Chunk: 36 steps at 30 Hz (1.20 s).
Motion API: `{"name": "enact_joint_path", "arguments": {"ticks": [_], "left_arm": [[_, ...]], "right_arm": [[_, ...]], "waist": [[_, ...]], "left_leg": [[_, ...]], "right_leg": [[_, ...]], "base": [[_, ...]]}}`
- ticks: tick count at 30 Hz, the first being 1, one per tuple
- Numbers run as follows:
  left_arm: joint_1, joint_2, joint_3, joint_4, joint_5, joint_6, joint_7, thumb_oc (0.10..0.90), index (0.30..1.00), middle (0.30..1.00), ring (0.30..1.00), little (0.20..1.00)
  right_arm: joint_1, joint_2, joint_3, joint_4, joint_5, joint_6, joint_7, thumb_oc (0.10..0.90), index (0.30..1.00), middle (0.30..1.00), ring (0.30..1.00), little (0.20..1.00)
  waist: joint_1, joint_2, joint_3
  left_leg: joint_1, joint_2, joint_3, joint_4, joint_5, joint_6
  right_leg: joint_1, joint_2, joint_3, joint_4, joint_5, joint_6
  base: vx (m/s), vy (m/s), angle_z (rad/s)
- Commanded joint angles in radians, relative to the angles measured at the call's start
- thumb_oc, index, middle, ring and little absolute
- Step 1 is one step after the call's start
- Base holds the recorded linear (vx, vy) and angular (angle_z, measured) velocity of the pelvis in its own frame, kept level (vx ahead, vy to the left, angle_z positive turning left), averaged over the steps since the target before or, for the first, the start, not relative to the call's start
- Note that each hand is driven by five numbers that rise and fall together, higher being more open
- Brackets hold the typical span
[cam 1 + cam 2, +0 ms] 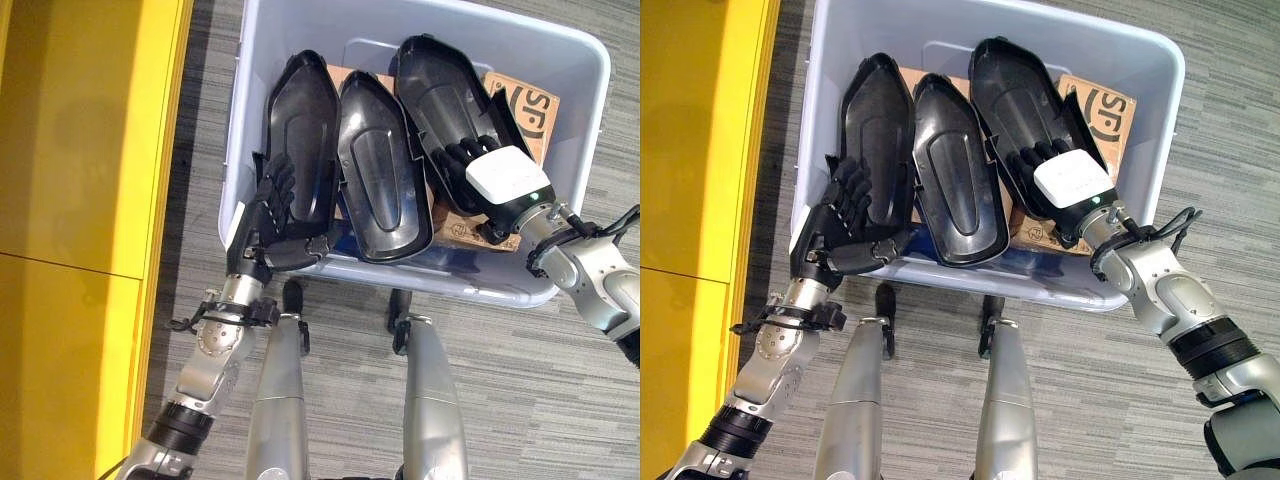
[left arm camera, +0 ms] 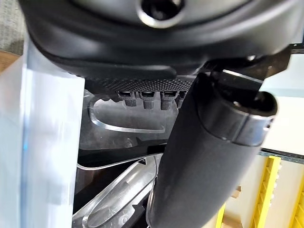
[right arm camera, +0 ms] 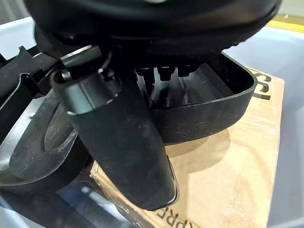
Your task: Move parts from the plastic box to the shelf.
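Three black shell-shaped parts stand side by side in the pale plastic box (image 1: 590, 62): a left part (image 1: 305, 105), a middle part (image 1: 375, 170) and a right part (image 1: 432, 80). My left hand (image 1: 268, 205) reaches over the box's near wall; its fingers lie in the left part's hollow, and its thumb (image 2: 204, 156) stretches out straight across that part's near end. My right hand (image 1: 508, 175), with a white cover on its back, is open at the right part (image 3: 209, 109). Its fingers sit inside the hollow and its thumb (image 3: 118, 147) stands spread away from the rim.
Under the parts lie cardboard boxes (image 1: 525, 105). A yellow shelf (image 1: 80, 150) runs along the left, close to the box's left wall. Grey carpet (image 1: 520, 380) surrounds the box.
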Motion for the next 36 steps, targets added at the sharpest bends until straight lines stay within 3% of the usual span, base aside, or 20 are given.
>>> {"name": "enact_joint_path", "arguments": {"ticks": [1,3,4,5,6,25,36], "left_arm": [[0.084,0.006,-0.027,0.054,-0.007,0.026,0.027,0.900,1.000,1.000,1.000,1.000],[0.082,0.009,-0.028,0.054,-0.006,0.024,0.028,0.900,1.000,1.000,1.000,1.000],[0.081,0.010,-0.030,0.053,-0.008,0.023,0.029,0.900,1.000,1.000,1.000,1.000],[0.079,0.010,-0.032,0.055,-0.008,0.022,0.031,0.900,1.000,1.000,1.000,1.000],[0.079,0.011,-0.033,0.056,-0.007,0.022,0.031,0.900,1.000,1.000,1.000,1.000],[0.090,0.012,-0.034,0.077,-0.007,0.020,0.010,0.900,1.000,1.000,1.000,1.000],[0.106,0.028,-0.031,0.096,-0.001,0.029,-0.012,0.900,1.000,1.000,1.000,1.000]], "right_arm": [[-0.065,0.045,0.081,0.194,-0.068,0.057,-0.046,0.900,1.000,1.000,1.000,1.000],[-0.067,0.043,0.089,0.202,-0.074,0.058,-0.044,0.900,1.000,1.000,1.000,1.000],[-0.069,0.039,0.094,0.208,-0.074,0.059,-0.042,0.651,0.651,0.651,0.651,0.651],[-0.068,0.042,0.097,0.217,-0.073,0.060,-0.042,0.441,0.358,0.358,0.358,0.358],[-0.070,0.039,0.100,0.217,-0.073,0.060,-0.043,0.400,0.300,0.300,0.300,0.300],[0.028,-0.010,0.039,0.122,-0.045,0.024,-0.032,0.400,0.300,0.300,0.300,0.300],[0.062,-0.051,-0.008,0.034,-0.016,0.001,-0.023,0.400,0.300,0.300,0.300,0.300]], "waist": [[0.036,0.022,-0.028],[0.035,0.023,-0.029],[0.033,0.022,-0.031],[0.033,0.023,-0.033],[0.032,0.023,-0.034],[0.026,0.003,-0.075],[0.025,-0.021,-0.105]], "left_leg": [[-0.057,0.015,-0.028,0.029,-0.037,0.005],[-0.057,0.014,-0.028,0.029,-0.037,0.004],[-0.057,0.015,-0.028,0.025,-0.035,0.002],[-0.056,0.014,-0.027,0.020,-0.034,0.002],[-0.056,0.014,-0.028,0.018,-0.032,0.002],[0.032,0.026,-0.023,-0.077,0.017,-0.007],[0.188,0.040,-0.021,-0.162,0.026,-0.018]], "right_leg": [[0.005,-0.029,0.034,0.067,-0.079,-0.001],[0.003,-0.030,0.034,0.068,-0.080,-0.001],[0.002,-0.030,0.034,0.065,-0.080,0.000],[0.002,-0.030,0.034,0.064,-0.080,0.000],[0.001,-0.030,0.035,0.064,-0.080,0.000],[0.088,-0.025,0.005,-0.016,-0.048,0.003],[0.251,-0.010,-0.015,-0.105,-0.038,0.013]], "base": [[0.00,0.000,0.00],[0.00,-0.003,-0.02],[0.00,0.000,0.00],[0.00,0.000,0.00],[0.00,-0.002,0.03],[0.00,-0.001,0.01],[0.05,-0.018,0.00]]}}
